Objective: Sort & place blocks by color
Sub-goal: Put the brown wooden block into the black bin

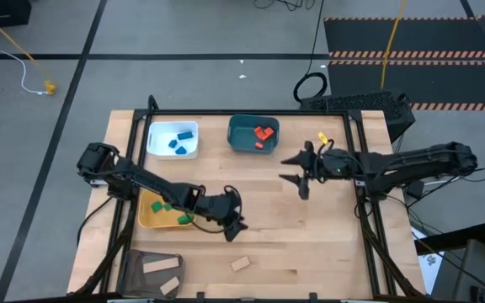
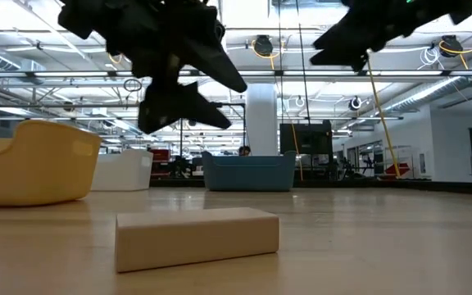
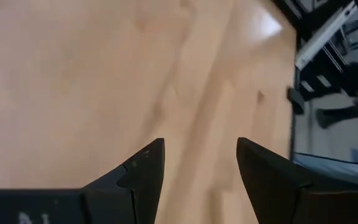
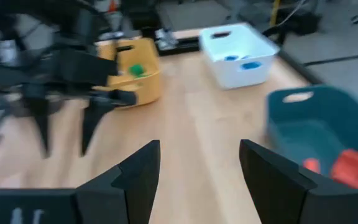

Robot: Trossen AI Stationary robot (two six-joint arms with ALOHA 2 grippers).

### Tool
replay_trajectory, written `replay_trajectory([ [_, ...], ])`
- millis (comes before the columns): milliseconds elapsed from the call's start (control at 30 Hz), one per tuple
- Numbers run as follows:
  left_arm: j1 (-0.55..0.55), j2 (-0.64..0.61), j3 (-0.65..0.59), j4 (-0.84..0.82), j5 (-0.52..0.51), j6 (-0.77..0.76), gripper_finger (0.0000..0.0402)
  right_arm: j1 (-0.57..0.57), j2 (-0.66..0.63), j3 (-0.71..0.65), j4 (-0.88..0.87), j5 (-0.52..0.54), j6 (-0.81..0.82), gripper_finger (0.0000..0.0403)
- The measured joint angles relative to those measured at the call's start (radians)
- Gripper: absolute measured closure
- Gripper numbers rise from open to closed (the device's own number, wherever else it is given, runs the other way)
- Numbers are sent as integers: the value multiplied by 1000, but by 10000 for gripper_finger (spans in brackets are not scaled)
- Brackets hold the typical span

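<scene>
One tan block (image 1: pixel 240 263) lies flat on the bare table near the front edge; it looms close in the low view as a tan block (image 2: pixel 195 238). My left gripper (image 1: pixel 234 225) hangs open above the table just right of the yellow tray (image 1: pixel 147 215), with only bare wood between its fingers (image 3: pixel 148 168). My right gripper (image 1: pixel 297 172) is open and empty too, raised over the table's right half. Blue blocks (image 1: pixel 182 139) lie in the white tray (image 1: pixel 160 128), red blocks (image 1: pixel 263 135) in the teal tray (image 1: pixel 241 145), and green blocks (image 1: pixel 165 207) in the yellow tray.
A dark mesh container (image 1: pixel 137 268) with tan blocks (image 1: pixel 160 267) stands at the front left corner. The black frame rails (image 1: pixel 356 160) run along the table's sides. Bare wood lies in the table's middle and right front.
</scene>
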Motion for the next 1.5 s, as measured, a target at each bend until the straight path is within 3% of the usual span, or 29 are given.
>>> replay_trajectory([
  [133, -45, 3, 0, -12, 61, -121, 201, 93, -47, 0, -80, 0, 80, 192],
  [367, -144, 2, 0, -19, 47, -211, 202, 256, -107, -58, -124, 1, 227, 192],
  [533, -183, 2, 0, -2, -36, -229, 202, 346, -194, -189, -16, 1, 307, 193],
  [667, -198, 2, 0, 41, -82, -232, 202, 391, -279, -316, 167, 29, 337, 193],
  [867, -208, 2, 0, 122, -142, -227, 202, 409, -374, -497, 465, 34, 310, 193],
  [1100, -208, 2, 0, 133, -157, -249, 202, 409, -391, -632, 730, 34, 278, 193],
  [1500, -232, 2, 0, 145, -173, -243, 202, 409, -387, -639, 625, 31, 254, 193],
])
